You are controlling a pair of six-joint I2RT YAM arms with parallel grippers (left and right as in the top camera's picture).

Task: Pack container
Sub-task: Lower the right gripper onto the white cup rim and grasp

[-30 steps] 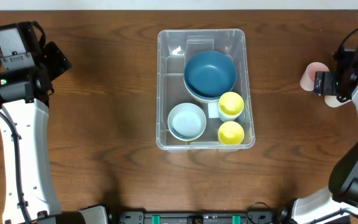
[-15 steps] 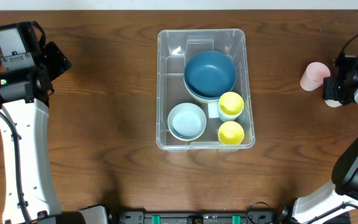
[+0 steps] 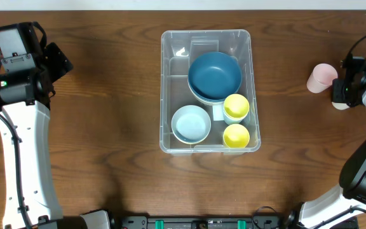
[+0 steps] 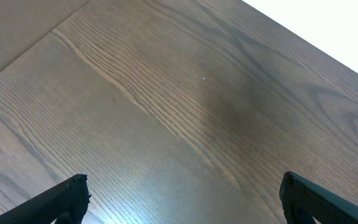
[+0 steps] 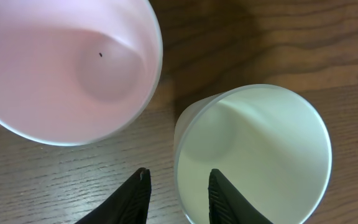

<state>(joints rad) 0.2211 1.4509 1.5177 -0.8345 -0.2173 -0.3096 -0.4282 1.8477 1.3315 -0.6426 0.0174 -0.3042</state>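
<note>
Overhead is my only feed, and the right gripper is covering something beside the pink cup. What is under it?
Observer: The right wrist view shows a pale cup, upright and empty. It stands beside the pink cup, and their rims do not touch.
Operator: Where are the fingers on it?
Observer: The right gripper straddles the pale cup's near wall, with one finger inside the cup and one outside. I cannot tell whether they are pressing on the wall.
</note>
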